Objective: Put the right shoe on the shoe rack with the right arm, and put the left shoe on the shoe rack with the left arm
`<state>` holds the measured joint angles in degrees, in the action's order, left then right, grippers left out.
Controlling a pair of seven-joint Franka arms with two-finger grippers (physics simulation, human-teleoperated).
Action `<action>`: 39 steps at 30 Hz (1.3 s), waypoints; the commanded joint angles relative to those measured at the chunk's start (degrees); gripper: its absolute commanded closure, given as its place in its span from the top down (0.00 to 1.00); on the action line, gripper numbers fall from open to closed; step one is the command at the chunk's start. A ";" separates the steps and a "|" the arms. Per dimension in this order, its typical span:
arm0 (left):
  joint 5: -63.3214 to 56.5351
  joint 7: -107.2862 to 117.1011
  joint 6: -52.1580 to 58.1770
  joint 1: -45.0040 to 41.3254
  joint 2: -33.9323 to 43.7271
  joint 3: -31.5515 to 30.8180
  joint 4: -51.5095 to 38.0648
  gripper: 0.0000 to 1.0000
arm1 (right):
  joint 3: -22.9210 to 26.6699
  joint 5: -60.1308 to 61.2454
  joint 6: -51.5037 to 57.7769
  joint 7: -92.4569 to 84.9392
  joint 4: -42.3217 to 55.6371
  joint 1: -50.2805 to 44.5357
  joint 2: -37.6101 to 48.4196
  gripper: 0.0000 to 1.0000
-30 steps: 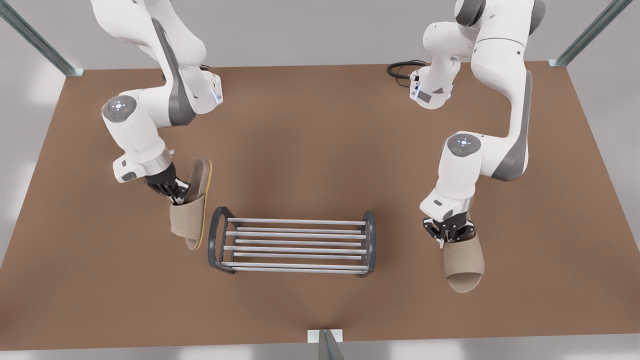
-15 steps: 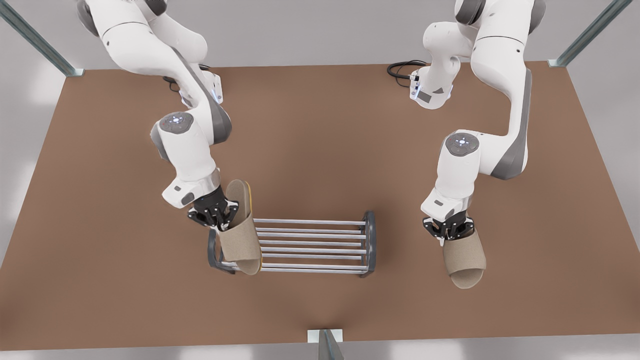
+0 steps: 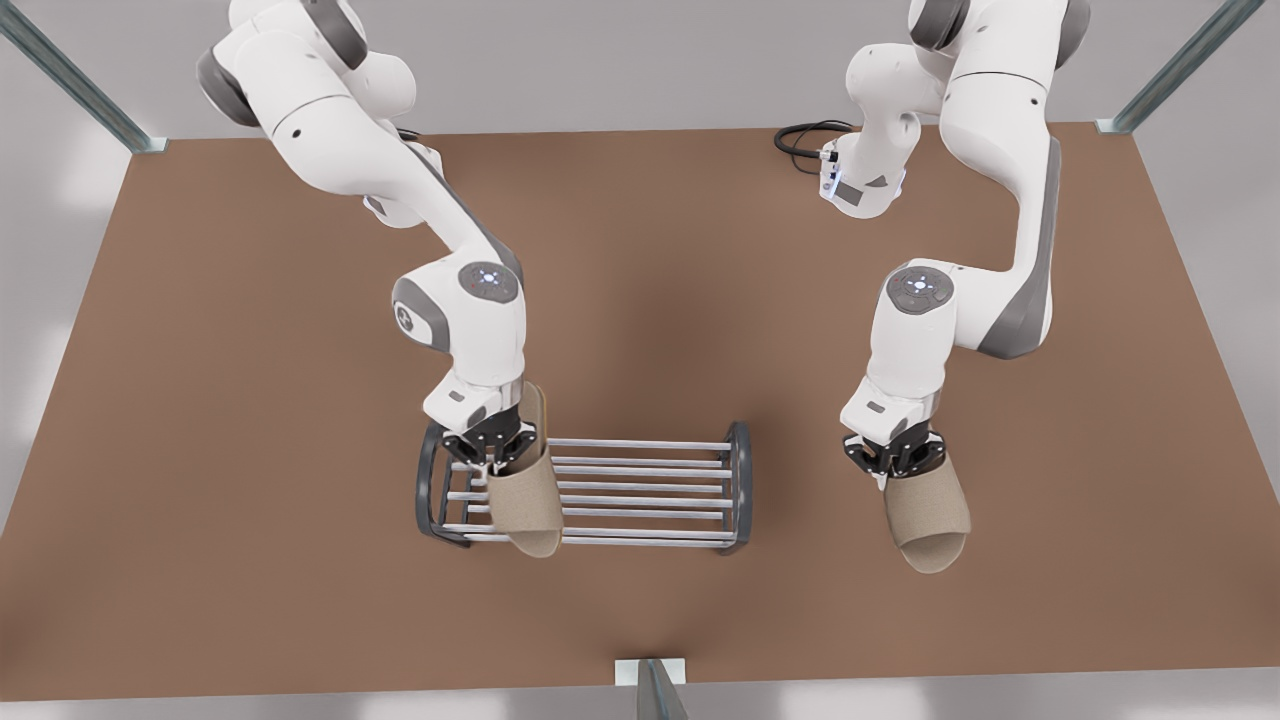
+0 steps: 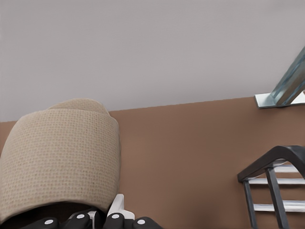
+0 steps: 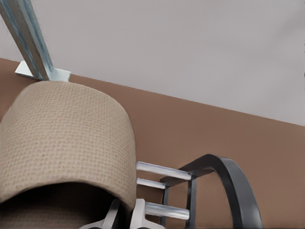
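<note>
The right gripper point(image 3: 497, 452) is clamped on the right shoe point(image 3: 525, 505), which hangs just under it, over one end of the shoe rack point(image 3: 739, 488). If it lets go here, I think the shoe can rest across the bars. The left gripper point(image 3: 895, 462) waits beside the rack, clamped on the left shoe point(image 3: 928, 520) below it.

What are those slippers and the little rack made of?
The right shoe and the left shoe look like matte beige woven fabric; the weave shows. The shoe rack seems metal: dark grey end frames, pale silvery bars with a sheen.
</note>
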<state>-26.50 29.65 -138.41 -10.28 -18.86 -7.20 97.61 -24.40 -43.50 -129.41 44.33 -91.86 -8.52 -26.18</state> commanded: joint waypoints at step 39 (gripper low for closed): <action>0.04 25.11 21.25 -23.56 -6.10 -0.27 -23.17 0.21 | -29.94 21.16 43.19 -34.21 12.93 57.23 6.05 1.00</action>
<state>-26.71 43.41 -119.06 -33.38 -24.57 -7.50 75.21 -59.33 -27.53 -96.62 38.55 -82.43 53.92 -19.97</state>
